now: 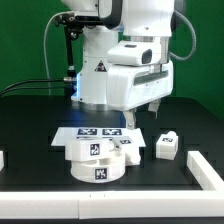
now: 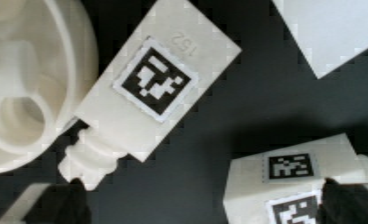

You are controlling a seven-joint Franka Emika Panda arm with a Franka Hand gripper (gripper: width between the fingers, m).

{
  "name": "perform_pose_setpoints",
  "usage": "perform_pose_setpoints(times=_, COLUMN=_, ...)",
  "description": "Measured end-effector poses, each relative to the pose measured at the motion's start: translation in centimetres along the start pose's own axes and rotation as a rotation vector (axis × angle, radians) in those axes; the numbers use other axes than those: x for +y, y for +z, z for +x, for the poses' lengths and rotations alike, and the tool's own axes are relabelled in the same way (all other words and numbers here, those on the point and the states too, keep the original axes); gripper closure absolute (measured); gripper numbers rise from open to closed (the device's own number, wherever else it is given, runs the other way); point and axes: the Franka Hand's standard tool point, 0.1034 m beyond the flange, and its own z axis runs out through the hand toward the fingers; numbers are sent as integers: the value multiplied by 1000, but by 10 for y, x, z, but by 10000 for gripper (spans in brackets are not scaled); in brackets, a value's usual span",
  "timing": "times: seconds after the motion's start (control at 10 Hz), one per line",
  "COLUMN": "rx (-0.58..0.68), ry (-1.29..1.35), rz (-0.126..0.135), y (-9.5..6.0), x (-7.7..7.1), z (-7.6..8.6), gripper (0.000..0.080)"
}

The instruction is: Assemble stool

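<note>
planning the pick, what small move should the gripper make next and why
Probably centre over the leg lying beside the seat, then lower. The gripper is open and holds nothing, and that leg is not yet between its jaws.

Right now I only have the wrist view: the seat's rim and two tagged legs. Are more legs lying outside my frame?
Observer: Yes, another leg lies on top of the seat in the exterior view.
Operator: And the left side?
Observer: A white part sits at the exterior view's left edge, mostly cut off.
Operator: How high am I?
Observer: The end effector hangs open above the table, behind the seat, touching nothing.
</note>
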Motion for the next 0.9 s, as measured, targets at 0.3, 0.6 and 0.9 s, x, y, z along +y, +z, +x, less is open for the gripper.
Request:
perform_pose_setpoints(times=0.3, rx=107, ry=404, rz=-4, y=4, x=-26, z=-8, gripper=151)
perform_pose_setpoints(times=0.6, rx=106, ry=602, rz=23, y=10, x=-19, z=-19, gripper=151)
perform_pose_setpoints(times=0.9, rx=74, ry=530, rz=30, y=23, x=-9, z=-37, gripper=151)
